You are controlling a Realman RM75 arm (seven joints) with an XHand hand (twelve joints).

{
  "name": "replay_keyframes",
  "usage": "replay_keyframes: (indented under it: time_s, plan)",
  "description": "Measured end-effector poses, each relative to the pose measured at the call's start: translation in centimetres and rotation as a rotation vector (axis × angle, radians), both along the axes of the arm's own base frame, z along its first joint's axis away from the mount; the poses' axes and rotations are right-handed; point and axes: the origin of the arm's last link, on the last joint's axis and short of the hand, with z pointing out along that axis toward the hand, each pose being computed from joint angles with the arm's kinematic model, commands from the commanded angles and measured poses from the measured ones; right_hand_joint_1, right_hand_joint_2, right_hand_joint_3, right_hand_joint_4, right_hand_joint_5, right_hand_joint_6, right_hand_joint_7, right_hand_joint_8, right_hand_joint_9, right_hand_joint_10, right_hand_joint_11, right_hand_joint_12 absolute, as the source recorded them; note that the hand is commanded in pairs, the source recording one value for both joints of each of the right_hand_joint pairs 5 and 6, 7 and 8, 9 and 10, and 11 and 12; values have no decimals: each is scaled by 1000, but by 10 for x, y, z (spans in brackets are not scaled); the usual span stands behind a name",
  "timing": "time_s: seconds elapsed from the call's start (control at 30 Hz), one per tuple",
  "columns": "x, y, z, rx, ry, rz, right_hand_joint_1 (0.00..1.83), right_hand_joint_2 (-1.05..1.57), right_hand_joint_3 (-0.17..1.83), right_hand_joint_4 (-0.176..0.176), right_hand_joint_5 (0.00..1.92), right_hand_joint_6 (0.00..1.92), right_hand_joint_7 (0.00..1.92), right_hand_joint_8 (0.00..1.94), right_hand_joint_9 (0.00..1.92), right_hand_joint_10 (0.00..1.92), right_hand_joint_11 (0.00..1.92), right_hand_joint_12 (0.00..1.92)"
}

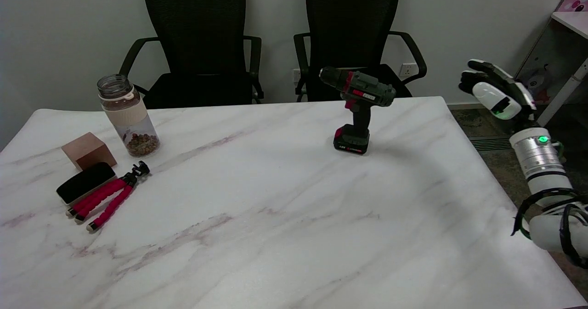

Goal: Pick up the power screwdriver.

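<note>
Head view, right hand raised off-table, apart from upright power screwdriver

The power screwdriver carries small white labels on its body and battery, too blurred to read.

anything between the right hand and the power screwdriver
Nothing. In the head view, only bare marble table and open air separate the right hand from the upright power screwdriver.
</note>
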Motion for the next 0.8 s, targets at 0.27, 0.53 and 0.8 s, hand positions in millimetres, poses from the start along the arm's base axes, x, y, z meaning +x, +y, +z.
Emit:
replay_keyframes:
  time_s: [0.27,0.53,0.8]
  plan:
    - [-16,-21,-32,82,-37,-25,872,-148,849,141,509,509,509,509,434,434,444,444]
    - [-31,-39,-67,156,-78,-41,870,-206,858,153,480,480,480,480,417,417,429,429]
    - [-43,-54,-94,209,-99,-58,885,-361,874,170,411,411,411,411,375,375,360,360]
